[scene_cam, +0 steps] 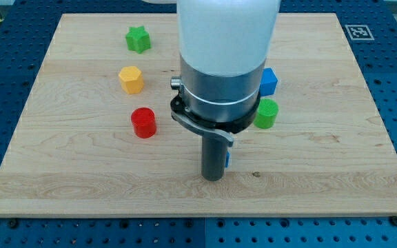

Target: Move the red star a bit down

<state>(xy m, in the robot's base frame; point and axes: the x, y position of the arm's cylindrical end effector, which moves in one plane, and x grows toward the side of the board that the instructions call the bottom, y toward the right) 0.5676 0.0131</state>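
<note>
My tip point(214, 178) rests on the wooden board point(322, 165) at lower centre, a sliver of blue showing just beside it. A red cylinder point(143, 122) and yellow hexagon point(131, 79) stand left of centre, a green star point(138, 38) upper left, and a blue block point(269, 81) and green cylinder point(267, 114) to the right.

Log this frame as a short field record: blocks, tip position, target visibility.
board: wooden board
blocks at the view's left: green star, yellow hexagon, red cylinder
blocks at the view's right: blue block, green cylinder, both partly behind the arm
my tip, below and right of the red cylinder
red star: not visible
blue sliver by the rod, unclear
</note>
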